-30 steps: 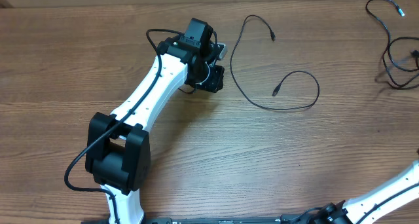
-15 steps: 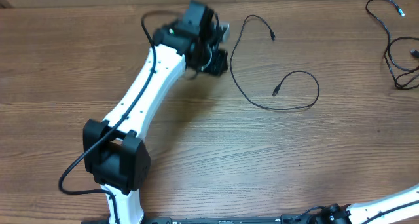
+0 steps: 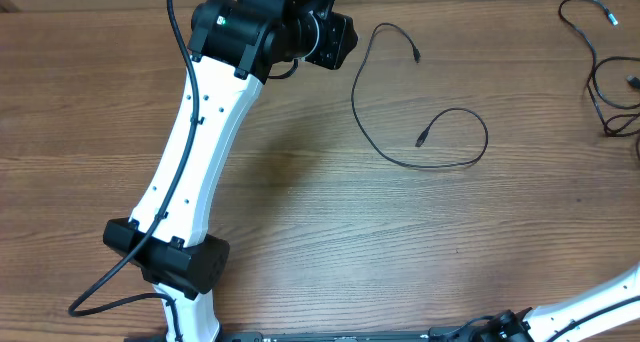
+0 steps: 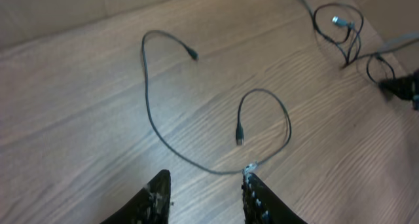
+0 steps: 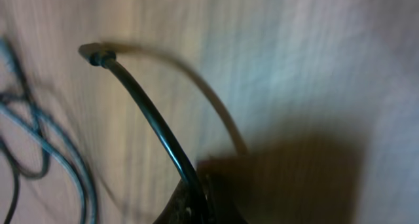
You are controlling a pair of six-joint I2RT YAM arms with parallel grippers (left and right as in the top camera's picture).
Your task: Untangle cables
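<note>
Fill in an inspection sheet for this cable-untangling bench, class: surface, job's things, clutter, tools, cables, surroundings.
Surface: wooden table, bare grain.
Job's things: loose cable lying alone mid-table; tangled bundle at the right edge.
Clutter: nothing seen.
Tools: left tool open, empty, above the loose cable; right tool shut on a thin cable strand.
Cables: arm cable runs along the left arm.
Surroundings: pale wall beyond the table.
</note>
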